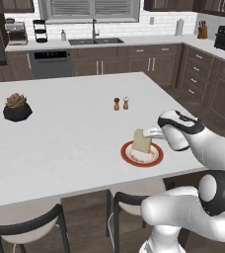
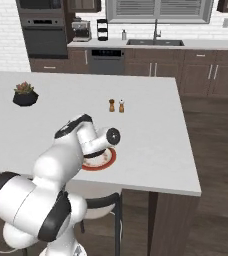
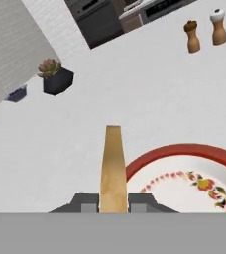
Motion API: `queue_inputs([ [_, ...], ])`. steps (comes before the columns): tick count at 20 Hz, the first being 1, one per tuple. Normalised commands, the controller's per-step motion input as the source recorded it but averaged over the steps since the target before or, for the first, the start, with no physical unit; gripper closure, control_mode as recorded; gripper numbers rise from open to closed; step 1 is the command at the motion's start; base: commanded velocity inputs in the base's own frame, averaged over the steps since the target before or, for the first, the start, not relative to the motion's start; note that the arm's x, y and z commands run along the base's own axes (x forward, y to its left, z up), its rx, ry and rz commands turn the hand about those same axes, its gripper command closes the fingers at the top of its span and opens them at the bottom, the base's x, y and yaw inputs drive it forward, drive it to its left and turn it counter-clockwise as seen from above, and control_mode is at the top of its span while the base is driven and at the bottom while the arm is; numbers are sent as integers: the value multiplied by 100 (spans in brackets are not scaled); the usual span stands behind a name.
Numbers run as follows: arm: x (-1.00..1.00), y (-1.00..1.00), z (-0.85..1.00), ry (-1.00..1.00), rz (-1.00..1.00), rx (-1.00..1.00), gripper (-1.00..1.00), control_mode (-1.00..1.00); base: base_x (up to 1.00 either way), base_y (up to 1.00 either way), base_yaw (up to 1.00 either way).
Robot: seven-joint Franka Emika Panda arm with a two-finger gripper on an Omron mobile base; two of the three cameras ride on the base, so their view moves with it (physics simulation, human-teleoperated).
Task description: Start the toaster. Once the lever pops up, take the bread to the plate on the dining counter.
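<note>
We are counting 1 bread (image 1: 142, 141) slice, 1 plate (image 1: 155, 159), 2 shakers (image 1: 121, 104) and 1 potted succulent (image 1: 17, 107) on the white dining surface (image 1: 60, 133). Our gripper (image 3: 113, 202) jaws are clamping the thin, pale tan bread upright, edge-on, just above the red-rimmed plate's near edge.

Bread (image 1: 142, 141): we count one slice
Plate (image 1: 152, 159): one
Shakers (image 1: 117, 104): two, far of the plate
Potted plant (image 1: 17, 107): one, far left
Chairs (image 1: 30, 230): two, near edge
Gripper (image 1: 152, 133): one
</note>
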Motion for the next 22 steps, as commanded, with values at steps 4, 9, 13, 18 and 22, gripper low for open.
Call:
queue_inputs([
  [4, 42, 0, -29, 0, 1, 3, 100, -100, 0, 0, 0],
  [9, 20, 0, -45, 0, 0, 0, 100, -100, 0, 0, 0],
  [13, 15, 0, -41, 0, 0, 0, 100, -100, 0, 0, 0],
  [18, 15, 0, -29, 0, 0, 0, 100, -100, 0, 0, 0],
  [22, 4, 0, -20, 0, 0, -1, 100, -100, 0, 0, 0],
])
